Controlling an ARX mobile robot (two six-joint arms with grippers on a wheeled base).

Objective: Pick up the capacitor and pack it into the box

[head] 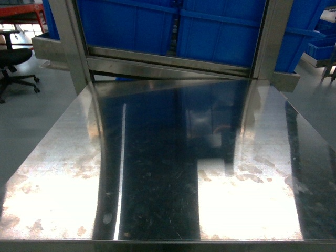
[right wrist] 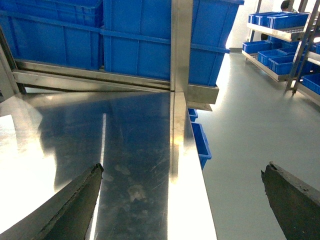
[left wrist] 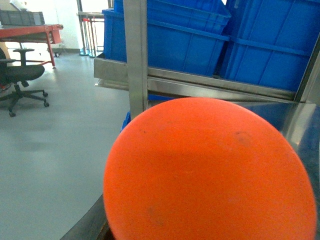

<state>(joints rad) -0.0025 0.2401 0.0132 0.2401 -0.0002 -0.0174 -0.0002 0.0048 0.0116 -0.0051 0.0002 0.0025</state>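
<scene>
Right wrist view showed the right gripper (right wrist: 182, 200) spread wide, empty, over the steel table (right wrist: 135, 150); the left gripper's state was hidden.

a warehouse or factory floor is showing: blue bins (head: 220, 31) sitting on steel racking (head: 168, 60), far shelves (right wrist: 280, 32) holding more.

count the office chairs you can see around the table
1. A black office chair stands on the grey floor to the far left of the steel table, near a red bench; the left wrist view shows the same chair. Others may sit out of frame.
</scene>
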